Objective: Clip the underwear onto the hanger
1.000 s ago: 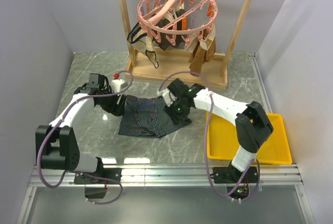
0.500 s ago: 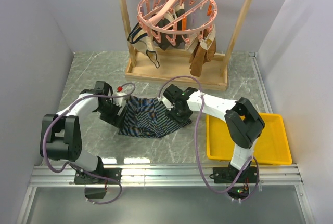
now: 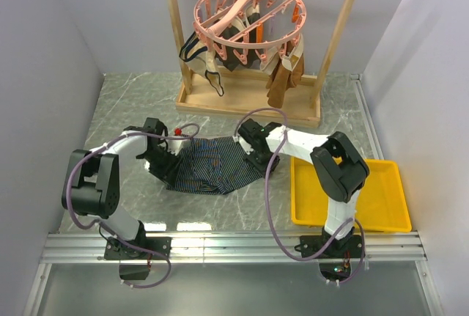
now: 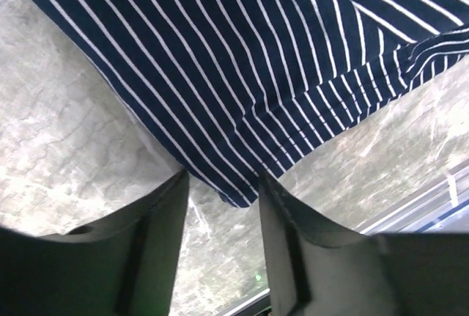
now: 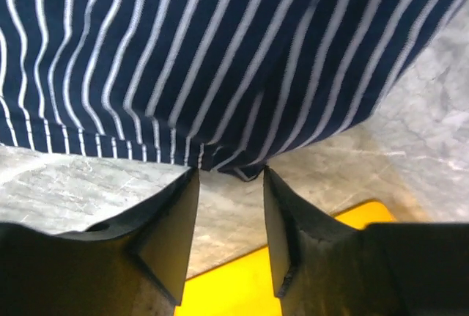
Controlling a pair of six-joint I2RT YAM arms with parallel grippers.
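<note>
The underwear (image 3: 212, 163) lies spread out on the grey marble tabletop (image 3: 124, 107), dead centre in the overhead view. It is navy with thin light stripes and a little rumpled along its 6 o'clock side.

At the garment's 9 o'clock edge, the left gripper (image 3: 171, 160) is down low against the cloth. In its wrist view the two dark fingers (image 4: 165, 221) stand parted. A striped corner of the hem pokes into the gap between them, so the jaws are released, not pinching anything.

Over at the 3 o'clock edge, the right gripper (image 3: 258, 156) is just as low. Its wrist camera shows the fingers (image 5: 176, 228) spread wide, with the hem's edge sitting right at the mouth of the gap. This gripper is released as well, with bare marble between the tips.

Moving outward to 12 o'clock from the underwear, and well apart from it, the round pink hanger (image 3: 249, 19) dangles from the wooden rack (image 3: 176, 34) at the back of the tabletop. Tan garments (image 3: 282, 81) and a black-and-white garment (image 3: 196, 48) hang from its pegs.

At roughly 4 o'clock from the underwear, a yellow tray (image 3: 381, 202) sits on the tabletop just beside the right arm's elbow, and a slice of it shows in the right wrist view.
</note>
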